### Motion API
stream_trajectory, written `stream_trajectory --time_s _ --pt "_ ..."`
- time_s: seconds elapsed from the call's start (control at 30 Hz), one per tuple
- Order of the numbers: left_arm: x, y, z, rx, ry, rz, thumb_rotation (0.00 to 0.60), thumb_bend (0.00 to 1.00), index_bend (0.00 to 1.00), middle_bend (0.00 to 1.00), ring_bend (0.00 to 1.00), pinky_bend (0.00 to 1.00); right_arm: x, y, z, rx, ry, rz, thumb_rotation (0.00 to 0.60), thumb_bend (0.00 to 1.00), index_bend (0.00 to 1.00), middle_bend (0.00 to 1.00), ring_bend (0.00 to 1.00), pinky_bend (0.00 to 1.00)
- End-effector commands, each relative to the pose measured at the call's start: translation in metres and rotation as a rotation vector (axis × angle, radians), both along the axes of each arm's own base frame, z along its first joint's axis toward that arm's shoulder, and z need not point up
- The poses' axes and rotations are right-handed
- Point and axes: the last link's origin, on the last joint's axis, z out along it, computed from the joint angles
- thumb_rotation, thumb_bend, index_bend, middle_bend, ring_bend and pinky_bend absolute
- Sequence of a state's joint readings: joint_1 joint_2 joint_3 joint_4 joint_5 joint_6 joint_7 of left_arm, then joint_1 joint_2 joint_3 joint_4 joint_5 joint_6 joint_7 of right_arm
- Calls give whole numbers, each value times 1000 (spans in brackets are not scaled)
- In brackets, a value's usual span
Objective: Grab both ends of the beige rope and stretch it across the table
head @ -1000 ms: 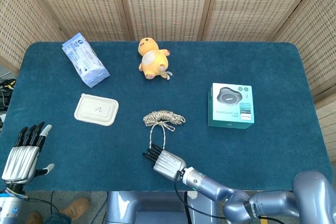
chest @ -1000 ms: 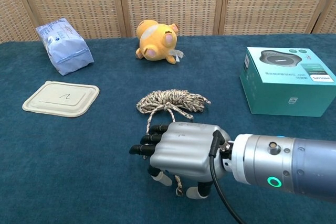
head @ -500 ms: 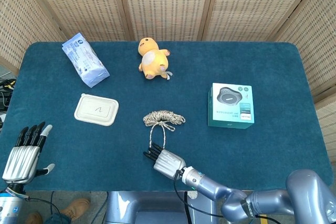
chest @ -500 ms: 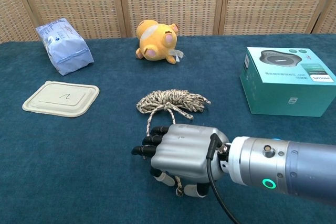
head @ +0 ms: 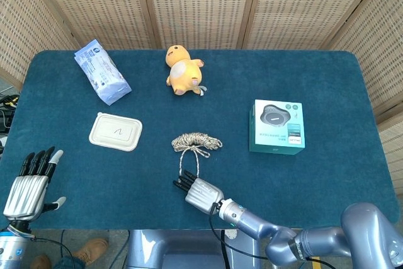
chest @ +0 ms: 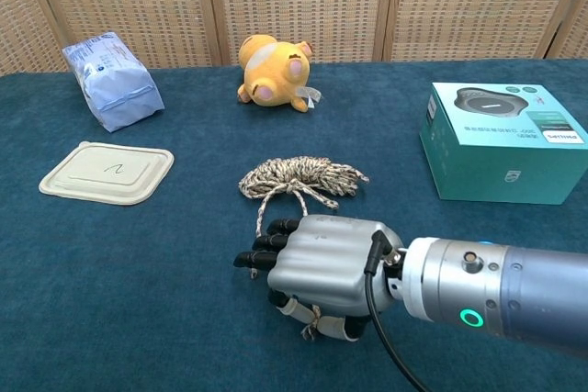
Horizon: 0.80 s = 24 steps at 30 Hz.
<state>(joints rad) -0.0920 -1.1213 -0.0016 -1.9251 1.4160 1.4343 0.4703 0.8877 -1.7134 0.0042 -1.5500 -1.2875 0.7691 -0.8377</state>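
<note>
While our head view shows the right hand [head: 202,193] only from above, covering the near strands of the beige rope [head: 196,142], our chest view shows its fingers [chest: 296,310] curled under and pinching a rope end between thumb and fingertip. We see the coil mid-table, between the lidded tray [head: 115,131] and the teal box [head: 278,125], with the plush toy [head: 183,69] beyond. Only the head view shows our left hand [head: 28,187], fingers straight and slightly apart, holding nothing, at the near left edge.

No legible text (box print blurred)
</note>
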Motion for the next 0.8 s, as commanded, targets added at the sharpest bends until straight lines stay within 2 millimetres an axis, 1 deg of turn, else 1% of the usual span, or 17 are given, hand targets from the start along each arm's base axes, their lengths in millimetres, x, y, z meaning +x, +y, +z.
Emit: stream_trajectory --time_s 0.03,0.2,0.33,0.47,0.6,0.67,0.7,0.8 --pt "0 0 -1 -2 1 -1 600 0 0 0 0 0 -1 -1 1 -4 -9 -5 600 429 580 5 0 0" --pt "-1 1 -1 -5 3 3 600 0 0 0 0 0 -1 -4 8 -16 -34 -12 600 448 596 10 0 0" --pt "-2 2 -2 -8 6 7 600 0 0 0 0 0 -3 -9 21 -42 -54 -14 600 453 606 14 0 0" --pt "-2 3 -3 -13 10 7 600 0 0 0 0 0 -12 -17 38 -96 -56 10 600 453 618 21 0 0" --pt "-2 3 -6 -16 14 0 600 0 0 0 0 0 -27 -26 56 -155 -50 37 600 456 626 26 0 0" --pt "0 4 -9 -20 17 -17 600 0 0 0 0 0 -45 -34 73 -207 -36 33 600 457 626 26 0 0" --pt "1 5 -10 -19 19 -26 600 0 0 0 0 0 -52 -35 80 -218 -36 33 600 456 626 26 0 0" --pt "5 6 -15 -28 22 -57 600 0 0 0 0 0 -66 -39 93 -242 -34 31 600 456 627 26 0 0"
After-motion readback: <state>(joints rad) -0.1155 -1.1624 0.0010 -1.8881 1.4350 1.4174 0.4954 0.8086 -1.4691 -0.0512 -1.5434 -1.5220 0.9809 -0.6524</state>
